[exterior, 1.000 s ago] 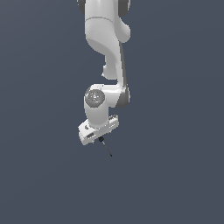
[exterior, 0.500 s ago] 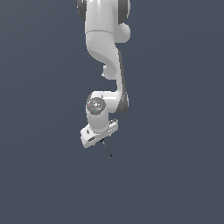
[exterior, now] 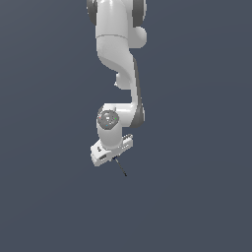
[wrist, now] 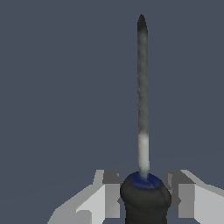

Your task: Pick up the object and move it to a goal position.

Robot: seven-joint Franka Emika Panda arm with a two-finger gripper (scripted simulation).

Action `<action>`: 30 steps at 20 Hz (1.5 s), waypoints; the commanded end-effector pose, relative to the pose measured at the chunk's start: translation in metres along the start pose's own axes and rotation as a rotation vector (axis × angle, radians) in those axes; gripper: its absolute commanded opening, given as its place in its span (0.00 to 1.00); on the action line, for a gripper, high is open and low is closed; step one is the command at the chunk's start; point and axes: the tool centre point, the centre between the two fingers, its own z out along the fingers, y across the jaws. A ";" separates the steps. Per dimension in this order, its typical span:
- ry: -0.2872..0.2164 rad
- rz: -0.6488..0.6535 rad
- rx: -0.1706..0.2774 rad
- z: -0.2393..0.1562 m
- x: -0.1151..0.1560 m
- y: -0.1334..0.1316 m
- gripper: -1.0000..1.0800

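Exterior view. White Panda arm (exterior: 118, 54), descending from the upper edge of the frame, bent at a rounded joint above the wrist. The hand (exterior: 114, 156) hangs at its lower end, a pale block tilted slightly, over a plain dark grey-blue ground (exterior: 197, 197). No edge, seam or other item shows on that ground. Screwdriver (exterior: 119, 167): only a thin dark shaft is visible, projecting from under the hand and slanting down toward the exterior view's right. The handle cannot be made out at this size. The hand's fingers are too small here to tell apart, and whether the shaft tip touches the ground cannot be told.

Wrist view. Two pale grey fingers (wrist: 109, 194) stand one on each side of the screwdriver's handle (wrist: 145, 199), narrowly spaced. The handle is black and rounded, filling the gap between them; the inner faces of the fingers lie against or just beside its flanks, so the hand is closed down on the handle. A blue ring (wrist: 143, 179) sits where the handle meets the shaft. The shaft (wrist: 142, 87) runs straight out away from the hand, pale near the handle, darkening toward a pointed tip. Behind it is the same uniform grey-blue ground.
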 end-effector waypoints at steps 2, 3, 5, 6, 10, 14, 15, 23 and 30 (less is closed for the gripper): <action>0.000 0.000 0.000 0.000 0.000 0.000 0.00; 0.000 0.000 0.000 0.000 0.000 0.000 0.00; 0.000 0.000 0.000 -0.001 -0.001 -0.001 0.00; 0.000 0.000 0.000 -0.001 -0.002 -0.002 0.00; 0.000 0.000 0.000 -0.005 -0.006 -0.007 0.00; 0.000 0.000 0.000 -0.011 -0.014 -0.015 0.00; 0.000 0.000 0.000 -0.012 -0.017 -0.018 0.00; 0.000 0.000 0.000 -0.035 -0.045 -0.050 0.00; 0.000 0.000 0.000 -0.056 -0.072 -0.080 0.00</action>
